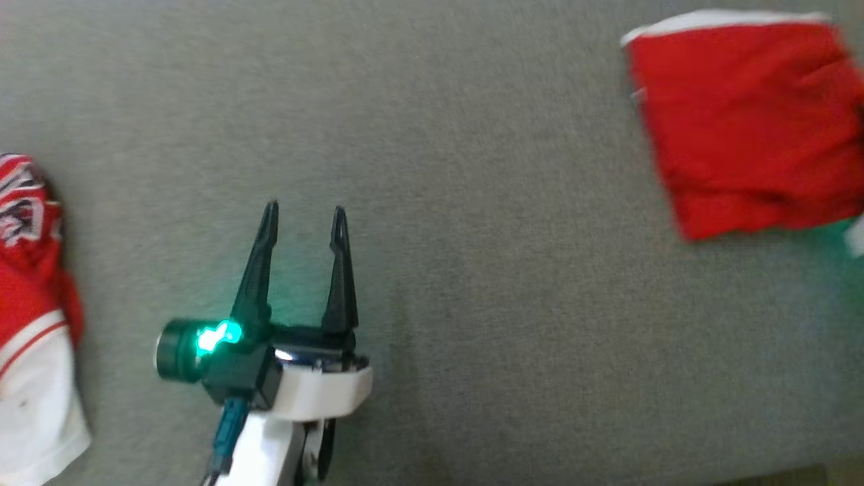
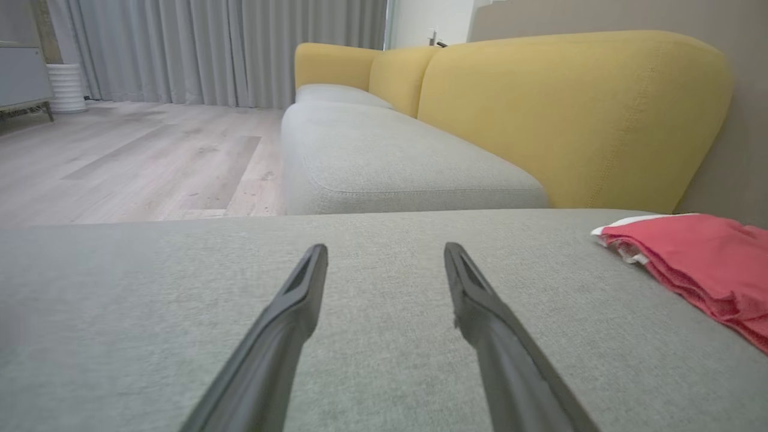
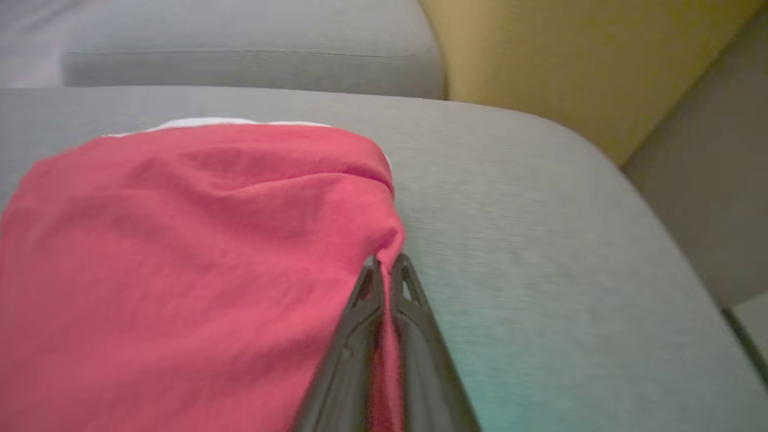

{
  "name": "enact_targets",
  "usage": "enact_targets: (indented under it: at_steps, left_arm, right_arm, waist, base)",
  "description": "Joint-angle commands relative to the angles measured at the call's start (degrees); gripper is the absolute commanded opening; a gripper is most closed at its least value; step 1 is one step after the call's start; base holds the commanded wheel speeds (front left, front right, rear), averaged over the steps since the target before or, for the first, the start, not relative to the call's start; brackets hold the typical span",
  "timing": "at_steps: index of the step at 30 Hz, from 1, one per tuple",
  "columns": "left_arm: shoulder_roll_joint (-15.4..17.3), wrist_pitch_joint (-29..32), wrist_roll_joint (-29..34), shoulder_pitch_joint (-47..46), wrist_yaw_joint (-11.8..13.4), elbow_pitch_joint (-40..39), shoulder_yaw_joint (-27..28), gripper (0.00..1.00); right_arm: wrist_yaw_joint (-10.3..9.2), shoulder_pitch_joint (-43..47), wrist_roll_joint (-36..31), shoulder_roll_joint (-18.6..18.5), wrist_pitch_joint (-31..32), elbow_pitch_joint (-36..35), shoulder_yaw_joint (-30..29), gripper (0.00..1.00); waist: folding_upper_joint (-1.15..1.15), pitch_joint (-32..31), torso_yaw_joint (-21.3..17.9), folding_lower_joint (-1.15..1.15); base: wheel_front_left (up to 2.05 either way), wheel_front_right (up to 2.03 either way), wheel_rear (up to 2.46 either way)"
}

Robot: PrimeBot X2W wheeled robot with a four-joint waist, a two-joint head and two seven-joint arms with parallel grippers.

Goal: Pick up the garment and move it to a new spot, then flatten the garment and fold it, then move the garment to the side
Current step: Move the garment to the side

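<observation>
I see the folded red garment lying at the far right of the grey seat cushion, with a yellow backrest beyond. My right gripper is clamped on the garment's near edge, a pinch of red cloth between its fingers. I judge this is the hold for sliding it aside, the last step. My left gripper hovers with fingers spread wide and empty over bare cushion, well apart from the garment, likely keeping clear. A red-and-white heap of cloth sits at the left edge.
</observation>
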Motion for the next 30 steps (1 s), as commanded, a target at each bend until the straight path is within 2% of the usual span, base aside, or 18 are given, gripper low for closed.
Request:
enact_targets:
  at_steps: [1, 7, 11, 12, 13, 14, 17, 20, 24, 30]
  left_arm:
    - [-0.15, -0.29, 1.02, -2.32, -0.54, -1.61, 1.28, 1.0]
    - [-0.15, -0.29, 2.98, -5.7, -1.53, -0.96, 1.77, 1.0]
    - [-0.15, -0.29, 3.55, -6.86, -2.1, -0.56, 2.08, 1.0]
    - [-0.15, -0.29, 3.63, -7.1, -2.25, -0.41, 2.13, 1.0]
    - [-0.15, -0.29, 3.63, -7.1, -2.25, -0.41, 2.13, 1.0]
    - [-0.15, -0.29, 3.68, -7.27, -2.35, -0.27, 2.17, 1.0]
    - [-0.15, -0.29, 3.84, -7.73, -2.76, 0.27, 1.93, 1.0]
    - [-0.15, -0.29, 3.68, -7.71, -2.7, 0.52, 1.75, 1.0]
    - [-0.15, -0.29, 2.73, -6.43, -2.01, 0.85, 2.01, 1.0]
    - [-0.15, -0.29, -1.38, -2.24, -0.23, 1.93, 4.6, 1.0]
  right_arm:
    - [-0.04, -1.03, -0.25, -4.66, -0.8, 0.19, -0.47, 0.0]
    - [-0.04, -5.06, -1.38, -11.97, -2.2, 3.86, -3.29, 0.0]
    - [-0.04, -8.04, -2.43, -14.57, -3.48, 6.48, -4.76, 0.02]
    - [-0.04, -8.96, -3.09, -14.87, -3.99, 7.15, -5.17, 0.78]
    - [-0.04, -8.96, -3.09, -14.87, -3.99, 7.15, -5.17, 0.78]
    - [-0.04, -9.73, -3.63, -14.81, -4.43, 7.71, -5.56, 1.0]
    - [-0.04, -11.83, -6.49, -13.81, -5.77, 8.72, -6.92, 1.0]
    - [-0.04, -12.2, -9.08, -10.85, -6.29, 8.24, -8.27, 1.0]
    - [-0.04, -9.16, -10.47, -4.1, -6.38, 2.69, -9.51, 1.0]
    - [-0.04, 0.67, -12.69, 7.24, -6.4, -8.92, -10.89, 1.0]
  waist:
    - [0.0, 4.31, -3.01, 0.0]
    - [0.0, 8.59, -4.62, 0.0]
    - [0.0, 10.32, -5.07, 0.0]
    - [0.0, 10.51, -5.12, 0.0]
    - [0.0, 10.51, -5.12, 0.0]
    - [0.0, 10.61, -5.17, 0.0]
    - [0.0, 10.11, -5.06, 0.0]
    - [0.0, 8.24, -4.55, 0.0]
    - [0.0, 4.13, -3.54, 0.0]
    - [0.0, -4.85, -2.17, 0.0]
  base:
    - [0.0, 0.0, 0.0]
    - [0.0, 0.0, 0.0]
    - [0.0, 0.0, 0.0]
    - [0.0, 0.0, 0.0]
    - [0.0, 0.0, 0.0]
    - [0.0, 0.0, 0.0]
    - [0.0, 0.0, 0.0]
    - [0.0, 0.0, 0.0]
    - [0.0, 0.0, 0.0]
    - [0.0, 0.0, 0.0]
